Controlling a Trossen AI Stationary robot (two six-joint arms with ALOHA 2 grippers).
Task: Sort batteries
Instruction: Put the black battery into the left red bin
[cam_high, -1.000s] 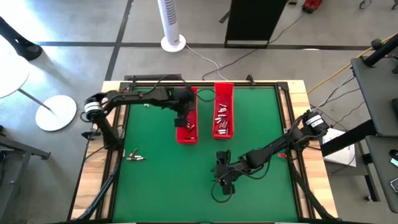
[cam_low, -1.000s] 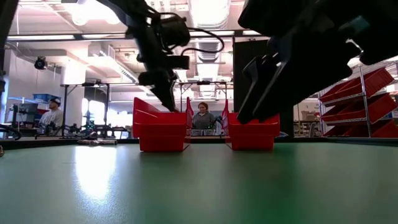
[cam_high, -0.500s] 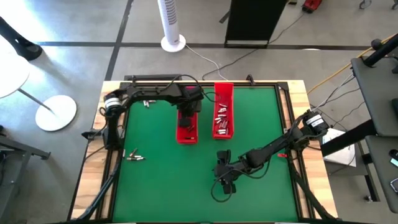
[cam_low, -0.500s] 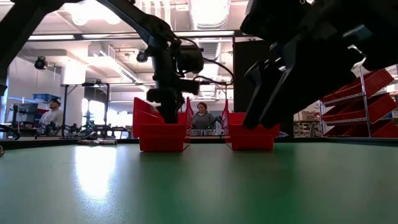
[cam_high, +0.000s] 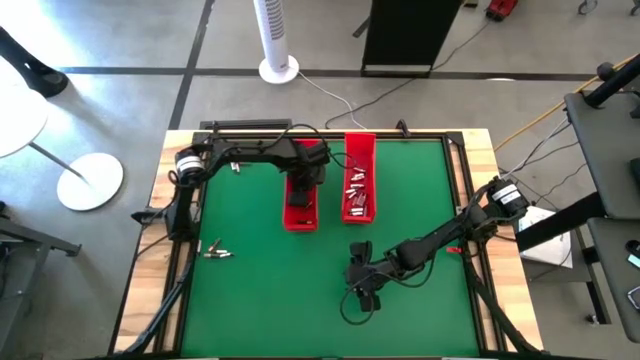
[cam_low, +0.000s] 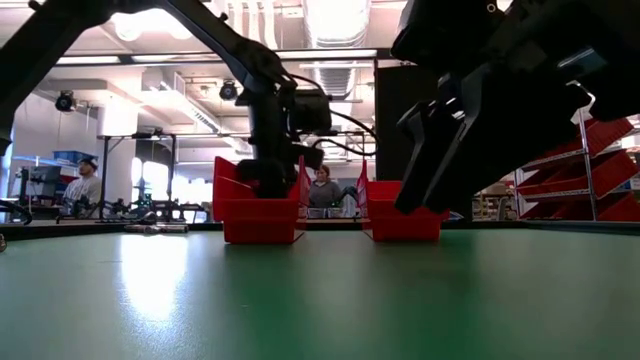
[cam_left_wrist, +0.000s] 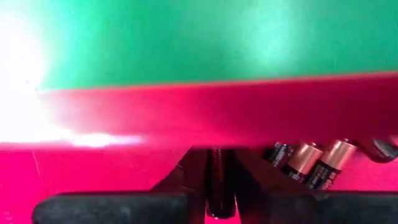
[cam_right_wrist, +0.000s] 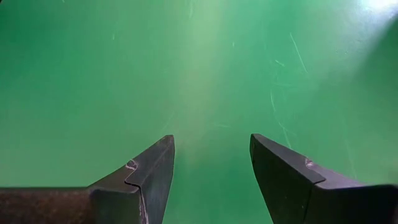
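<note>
Two long red trays stand at the far middle of the green mat. My left gripper (cam_high: 303, 188) reaches down into the left tray (cam_high: 299, 215), shut on a dark battery (cam_left_wrist: 214, 168). Beside it on that tray's floor lie a few copper-and-black batteries (cam_left_wrist: 314, 163). The right tray (cam_high: 359, 165) holds several batteries (cam_high: 357, 192). My right gripper (cam_high: 362, 285) hovers open over bare mat near the front, nothing between its fingers (cam_right_wrist: 152, 171). My left gripper pinches a slim dark battery (cam_left_wrist: 214, 177) between its two fingers (cam_left_wrist: 180, 180). The fingers come from above, pointing down into the left tray. Whether the battery touches the tray's floor I cannot tell.
A few loose batteries (cam_high: 216, 251) lie on the mat near its left edge. Cables run along the table's sides. In the low view, people sit in the room beyond the table. Bare mat lies between the trays and the front edge.
My left gripper has sunk from above the left tray's rim down into the tray, drifting slightly toward the front edge and tipping until it points straight down.
</note>
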